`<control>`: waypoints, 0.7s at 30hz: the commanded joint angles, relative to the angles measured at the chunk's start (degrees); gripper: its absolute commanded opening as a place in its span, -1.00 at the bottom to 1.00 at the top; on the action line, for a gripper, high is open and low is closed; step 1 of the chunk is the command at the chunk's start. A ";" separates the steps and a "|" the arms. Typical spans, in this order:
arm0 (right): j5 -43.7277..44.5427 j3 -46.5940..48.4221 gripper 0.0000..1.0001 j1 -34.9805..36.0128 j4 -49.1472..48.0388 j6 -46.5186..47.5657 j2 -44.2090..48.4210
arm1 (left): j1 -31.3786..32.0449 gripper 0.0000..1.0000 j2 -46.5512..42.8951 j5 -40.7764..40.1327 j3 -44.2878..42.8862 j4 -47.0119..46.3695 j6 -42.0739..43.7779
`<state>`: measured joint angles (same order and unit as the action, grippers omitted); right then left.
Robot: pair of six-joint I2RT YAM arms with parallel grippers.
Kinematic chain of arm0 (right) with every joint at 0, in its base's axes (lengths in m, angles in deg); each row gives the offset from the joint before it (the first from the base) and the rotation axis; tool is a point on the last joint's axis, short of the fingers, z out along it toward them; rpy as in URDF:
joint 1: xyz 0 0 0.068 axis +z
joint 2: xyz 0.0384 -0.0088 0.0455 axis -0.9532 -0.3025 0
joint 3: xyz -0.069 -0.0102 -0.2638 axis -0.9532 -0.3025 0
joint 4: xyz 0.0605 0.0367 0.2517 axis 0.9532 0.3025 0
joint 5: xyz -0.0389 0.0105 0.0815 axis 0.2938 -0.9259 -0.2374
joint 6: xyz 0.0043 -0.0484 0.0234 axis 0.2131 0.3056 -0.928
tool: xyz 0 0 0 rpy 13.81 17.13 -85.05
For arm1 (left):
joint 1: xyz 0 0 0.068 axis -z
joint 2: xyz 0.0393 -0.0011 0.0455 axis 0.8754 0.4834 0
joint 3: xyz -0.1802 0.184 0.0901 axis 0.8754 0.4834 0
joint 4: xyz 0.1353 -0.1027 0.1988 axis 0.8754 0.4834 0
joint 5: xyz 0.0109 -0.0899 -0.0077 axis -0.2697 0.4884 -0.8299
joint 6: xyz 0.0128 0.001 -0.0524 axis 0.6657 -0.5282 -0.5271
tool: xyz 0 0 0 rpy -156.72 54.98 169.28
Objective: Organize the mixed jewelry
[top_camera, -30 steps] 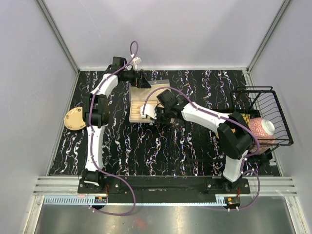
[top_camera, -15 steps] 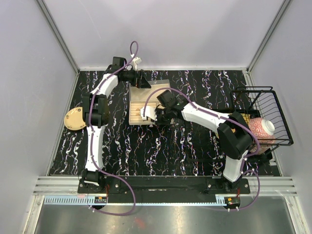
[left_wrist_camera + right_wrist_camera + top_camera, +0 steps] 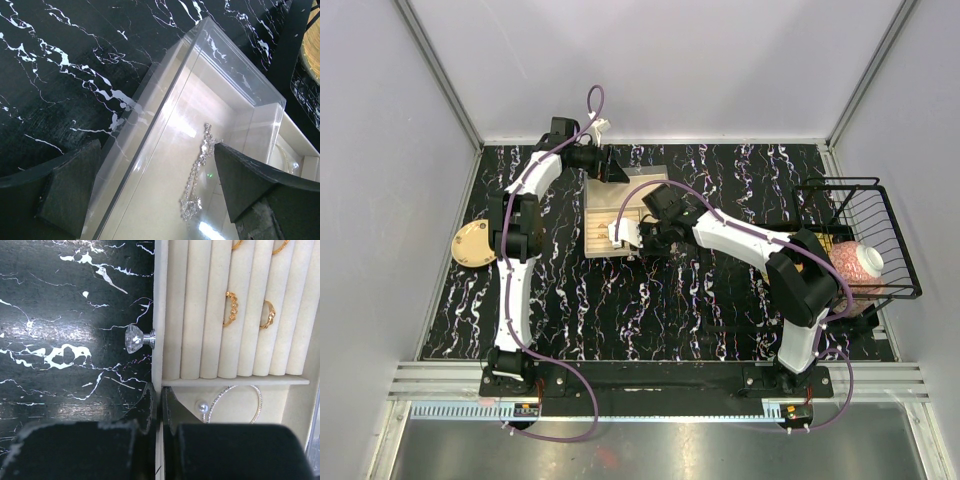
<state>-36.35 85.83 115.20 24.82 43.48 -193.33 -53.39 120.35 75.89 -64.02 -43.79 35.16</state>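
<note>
Desk (image 3: 700,310), black marbled. Beige jewelry box (image 3: 603,215) sits left of centre toward the far side, with both arms over it.

Done, as far as can be seen:
- Gold rings (image 3: 231,308) are seated in the slots between the cream ring rolls. Two are in full view and two more are cut off at the top edge of the right wrist view.
- Bangle (image 3: 234,387), thin with a small pearl, lies flat in the compartment just below the ring rolls.
- Silver chain (image 3: 199,175) is stretched along the floor of a long section under or behind a clear panel (image 3: 165,125).
- No loose pieces show on the bare desk in any view.

Grippers:
- Left gripper (image 3: 160,195) is at the box's far end with its jaws spread wide. It holds nothing, and the clear panel and chain lie between its fingers.
- Right gripper (image 3: 159,400) has its jaws pressed together at the tray's front wall, near the crystal knob (image 3: 135,338). Cannot tell whether it nips the wall's edge. It carries no jewelry.

Off to the sides are a wire basket (image 3: 880,215) with a bowl (image 3: 860,262) on the right and a round tan disc (image 3: 473,243) on the left.

Judgement: sorting looks mostly or wholly finished. The tray is still being pulled further open. The parts of the box hidden under the arms are unchecked.
</note>
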 commanded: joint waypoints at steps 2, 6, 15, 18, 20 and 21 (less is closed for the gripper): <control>-2.02 1.70 -1.00 -0.44 -3.70 2.48 1.52 | 0.29 0.95 -3.82 2.20 0.75 1.17 0.55; -1.59 2.31 -1.00 -0.53 -4.05 2.57 1.17 | 0.21 0.95 -3.82 2.29 0.84 1.26 0.64; 0.52 2.49 -1.00 -0.53 -5.72 2.66 1.43 | 0.29 0.95 -3.38 2.55 0.66 1.26 0.55; 1.40 1.88 -1.00 -0.44 -6.34 2.84 1.87 | 0.21 0.95 -3.29 2.64 0.66 1.17 0.56; 1.93 1.35 -1.00 -0.44 -6.87 2.92 2.04 | 0.29 0.95 -3.20 2.55 0.57 1.08 0.47; 2.02 1.35 -1.00 -0.44 -7.13 2.92 2.04 | 0.38 0.95 -3.20 2.64 0.57 1.08 0.38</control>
<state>-35.80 85.83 114.98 24.29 44.59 -193.35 -53.39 120.03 75.95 -63.58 -43.17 35.42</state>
